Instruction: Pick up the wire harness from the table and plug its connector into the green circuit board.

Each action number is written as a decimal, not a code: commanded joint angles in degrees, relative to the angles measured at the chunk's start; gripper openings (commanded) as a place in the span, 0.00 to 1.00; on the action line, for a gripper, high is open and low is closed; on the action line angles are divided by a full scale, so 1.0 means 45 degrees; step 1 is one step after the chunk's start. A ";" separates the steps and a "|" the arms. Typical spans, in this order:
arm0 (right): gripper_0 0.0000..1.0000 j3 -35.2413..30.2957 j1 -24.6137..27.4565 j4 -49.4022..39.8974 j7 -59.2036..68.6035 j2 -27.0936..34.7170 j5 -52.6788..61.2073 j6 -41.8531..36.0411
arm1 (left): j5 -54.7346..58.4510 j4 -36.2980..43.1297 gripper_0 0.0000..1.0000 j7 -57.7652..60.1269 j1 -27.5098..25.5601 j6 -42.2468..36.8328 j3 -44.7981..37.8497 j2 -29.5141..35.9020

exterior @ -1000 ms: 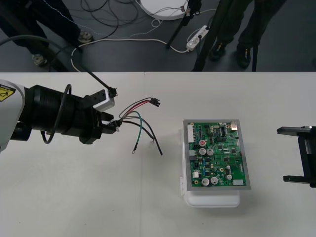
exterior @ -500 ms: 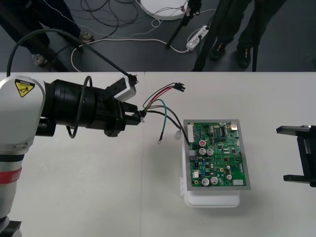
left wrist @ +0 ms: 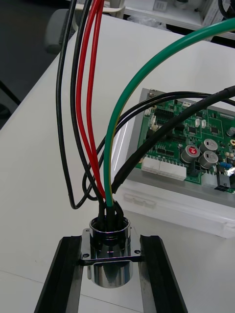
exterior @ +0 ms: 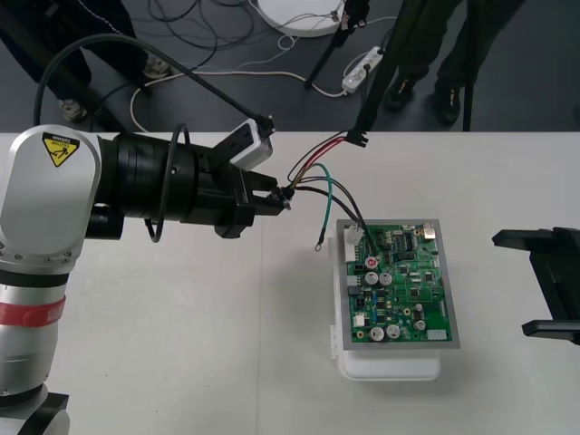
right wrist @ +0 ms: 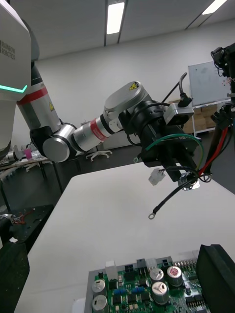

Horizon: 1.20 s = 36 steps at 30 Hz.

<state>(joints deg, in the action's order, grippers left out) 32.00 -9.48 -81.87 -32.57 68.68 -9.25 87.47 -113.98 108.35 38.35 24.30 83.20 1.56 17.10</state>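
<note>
The wire harness (exterior: 319, 179) is held above the table (exterior: 181, 362) by its round metal socket (left wrist: 110, 261). The socket is pinched between the fingers (left wrist: 63, 274) of the left gripper (exterior: 277, 201), just left of the green circuit board (exterior: 399, 290). Its black plug (exterior: 356, 139) is carried clear of the board, near the table's far edge. The right gripper (exterior: 555, 283) is parked at the table's right edge, fingers spread.

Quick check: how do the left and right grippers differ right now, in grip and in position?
The left gripper is shut on the harness's metal socket, while the right gripper is open and holds nothing. The left gripper is raised near the green board's far left corner, with a black wire reaching over the board; the right gripper is at the table's right edge, apart from the board. Both have black fingers.
</note>
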 commanded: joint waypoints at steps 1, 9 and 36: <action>1.00 0.0116 -0.0179 -0.0889 0.0481 -0.0048 0.0355 -0.0433 | 0.0349 0.0414 0.00 -0.0027 0.0558 -0.1420 -0.0014 -0.0266; 1.00 -0.0665 0.1090 -0.3213 0.0637 0.0323 0.0804 -0.2620 | 0.0505 0.0394 0.00 -0.0027 0.0558 -0.2064 0.0006 -0.0266; 1.00 -0.5431 0.5797 -1.1905 0.4582 0.0382 0.0804 -1.2113 | 0.0232 0.0394 0.00 -0.0007 0.0382 -0.2396 0.0201 -0.0266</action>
<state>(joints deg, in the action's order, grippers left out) 9.75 15.37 -131.38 -15.24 68.77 -6.16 35.93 -112.90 108.35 38.35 24.38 75.51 1.73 17.09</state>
